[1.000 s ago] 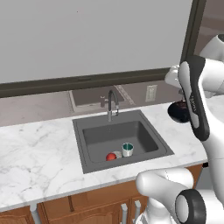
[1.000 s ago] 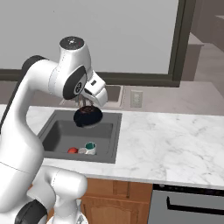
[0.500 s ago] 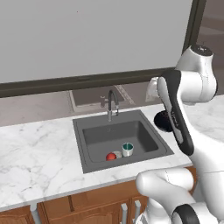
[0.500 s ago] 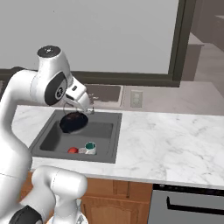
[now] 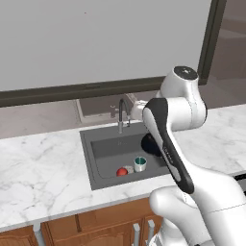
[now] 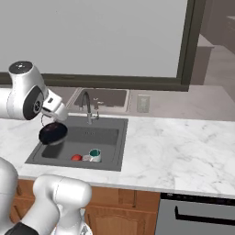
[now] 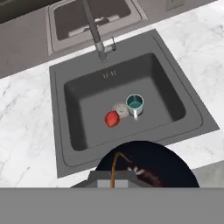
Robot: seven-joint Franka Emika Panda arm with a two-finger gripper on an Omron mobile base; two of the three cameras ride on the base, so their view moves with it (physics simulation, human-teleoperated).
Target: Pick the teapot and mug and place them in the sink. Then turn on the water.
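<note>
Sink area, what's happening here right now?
The small round red thing and the short silvery mug with a teal inside both sit in the dark grey rectangular sink, close together near the front. No water runs from the slim curved tap. The white arm's gripper holds the dark teapot, hovering over the sink's front left part, in front of the tap.
</note>
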